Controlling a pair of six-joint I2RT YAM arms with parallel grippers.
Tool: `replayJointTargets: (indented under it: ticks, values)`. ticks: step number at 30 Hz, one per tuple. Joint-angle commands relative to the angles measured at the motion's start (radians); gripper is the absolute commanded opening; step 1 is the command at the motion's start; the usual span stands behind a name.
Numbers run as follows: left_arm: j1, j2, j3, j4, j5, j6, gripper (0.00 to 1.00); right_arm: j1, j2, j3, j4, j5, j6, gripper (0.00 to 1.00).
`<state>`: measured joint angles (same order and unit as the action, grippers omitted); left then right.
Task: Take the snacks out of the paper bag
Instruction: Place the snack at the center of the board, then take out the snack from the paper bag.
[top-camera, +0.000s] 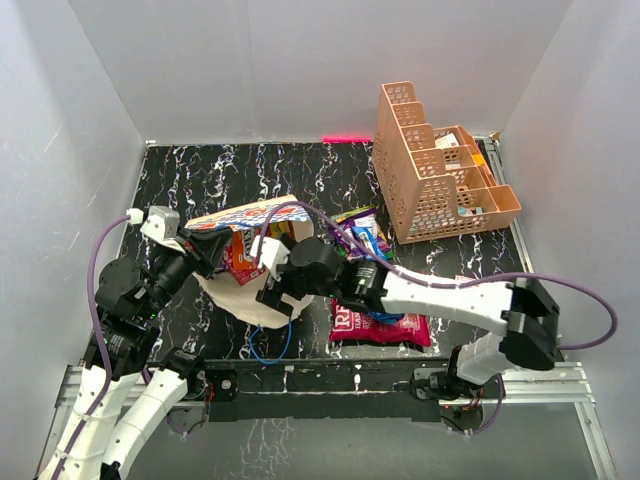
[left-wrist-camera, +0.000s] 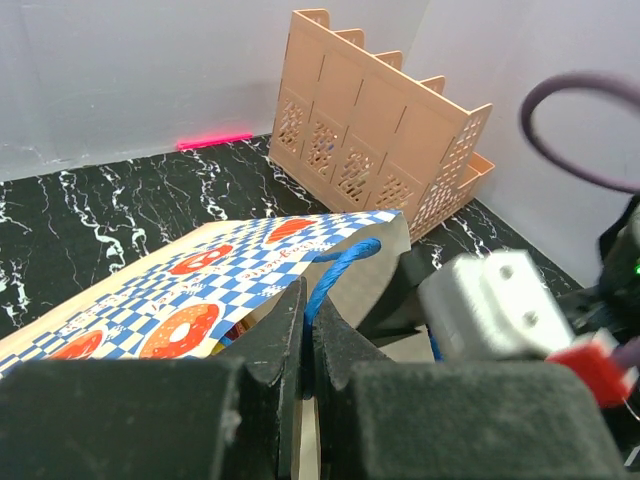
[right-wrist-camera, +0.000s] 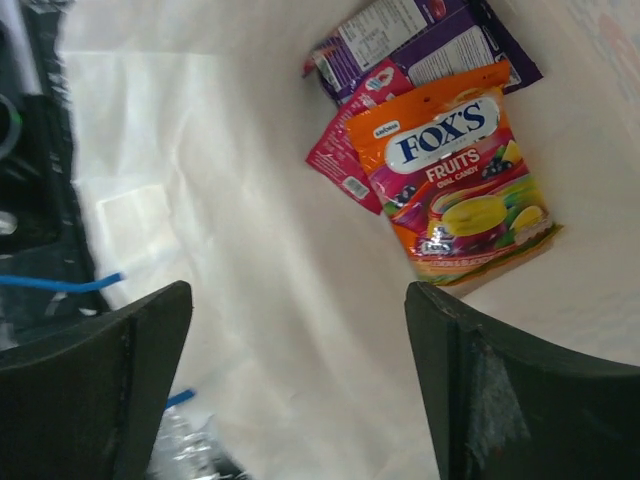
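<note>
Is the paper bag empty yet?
Not empty. Inside the paper bag, the right wrist view shows an orange packet, a purple packet and a red packet.

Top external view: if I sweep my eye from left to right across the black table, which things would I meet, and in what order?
In order: paper bag → large red snack bag → orange lattice rack. I left out the small packets behind the red bag because they overlap it.
</note>
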<state>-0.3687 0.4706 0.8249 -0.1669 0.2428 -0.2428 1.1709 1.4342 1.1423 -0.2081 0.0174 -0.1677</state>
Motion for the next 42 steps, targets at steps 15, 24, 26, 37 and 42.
replayJointTargets:
  ticks: [15, 24, 26, 37, 42]
  values:
    - [-0.002, -0.041, 0.008, 0.043, 0.081, -0.012, 0.00, 0.043, 0.546, 0.275, 0.169, 0.499, -0.602, 0.99]
    - [-0.003, -0.066, -0.018, 0.073, 0.132, -0.039, 0.00, -0.012, 0.650, 0.346, 0.166, 0.422, -0.619, 0.99]
    - [-0.002, -0.066, -0.019, 0.078, 0.141, -0.049, 0.00, -0.017, 0.670, 0.355, 0.183, 0.425, -0.616, 0.99]
    - [-0.002, -0.066, -0.014, 0.074, 0.150, -0.050, 0.00, -0.055, 0.749, 0.344, 0.293, 0.531, -0.659, 0.99]
    - [-0.002, -0.067, -0.016, 0.076, 0.148, -0.053, 0.00, -0.068, 0.780, 0.348, 0.366, 0.592, -0.701, 0.99]
